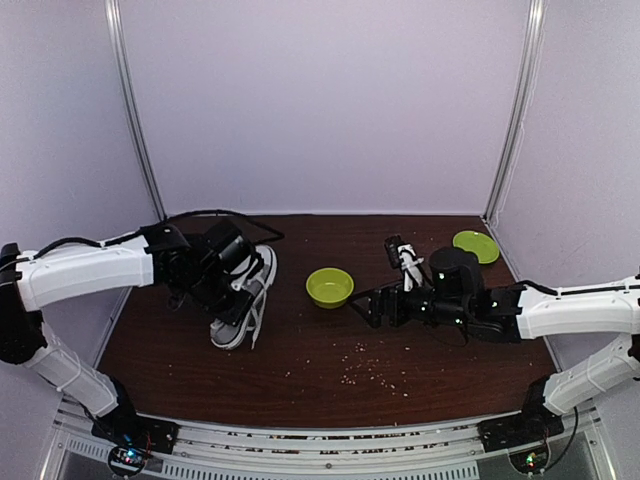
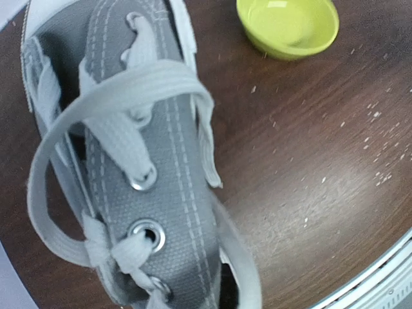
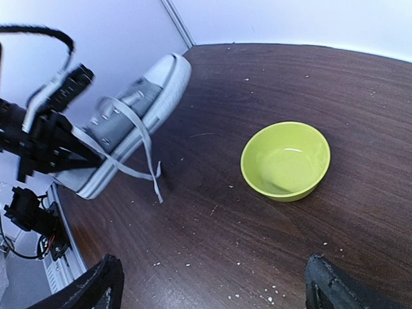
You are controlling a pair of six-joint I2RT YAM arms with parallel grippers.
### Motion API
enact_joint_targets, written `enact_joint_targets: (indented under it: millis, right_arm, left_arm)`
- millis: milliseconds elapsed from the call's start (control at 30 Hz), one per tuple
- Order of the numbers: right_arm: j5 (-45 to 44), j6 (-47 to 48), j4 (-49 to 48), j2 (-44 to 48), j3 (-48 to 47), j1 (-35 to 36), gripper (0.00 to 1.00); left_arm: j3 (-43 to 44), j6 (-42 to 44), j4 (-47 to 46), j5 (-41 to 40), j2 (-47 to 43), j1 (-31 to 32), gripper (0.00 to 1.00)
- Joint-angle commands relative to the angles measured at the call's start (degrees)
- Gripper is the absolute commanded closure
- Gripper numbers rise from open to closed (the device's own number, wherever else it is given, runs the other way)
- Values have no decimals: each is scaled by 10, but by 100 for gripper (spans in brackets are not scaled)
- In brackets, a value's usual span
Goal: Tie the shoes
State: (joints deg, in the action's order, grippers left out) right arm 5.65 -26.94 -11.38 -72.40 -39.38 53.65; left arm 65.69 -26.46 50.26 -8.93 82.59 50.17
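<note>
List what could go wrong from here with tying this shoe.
1. The green bowl sits between the open right gripper and the sneaker; reaching across may knock it.
2. The laces hang loose in a slack loop; a pull might drag or tip the sneaker rather than tighten.

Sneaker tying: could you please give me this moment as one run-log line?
sneaker: laces loose, no bow | left gripper: shut at sneaker, hold hidden | right gripper: open, empty, beside green bowl
</note>
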Motion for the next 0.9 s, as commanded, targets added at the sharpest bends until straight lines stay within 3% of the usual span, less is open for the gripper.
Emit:
enact_joint_targets:
  millis: [0,200,300,567,667,800,833,867]
  right_arm:
    - [-83,10,20,9,-29,-7,2]
    - [-144,-9,70,56,-23,-75,1]
    - [-160,-18,97,89,-12,-119,0]
    - [-130,4,100,132,24,-147,0]
    - [-45,29,66,115,33,-138,0]
    - [6,59,73,72,18,-83,0]
    - [15,61,72,59,16,-67,0]
    - [21,62,70,47,14,-54,1]
  left_arm:
    - [98,59,34,-26,-23,25,100]
    - [204,40,28,20,27,112,100]
    - [211,19,5,23,40,135,100]
    - [53,-137,14,-111,35,136,100]
    - [-17,-179,-11,-104,32,136,100]
    - [-44,-197,-18,-71,56,136,100]
    - [-45,-193,-26,-51,57,136,98]
    - [-46,-185,-42,-28,58,136,83]
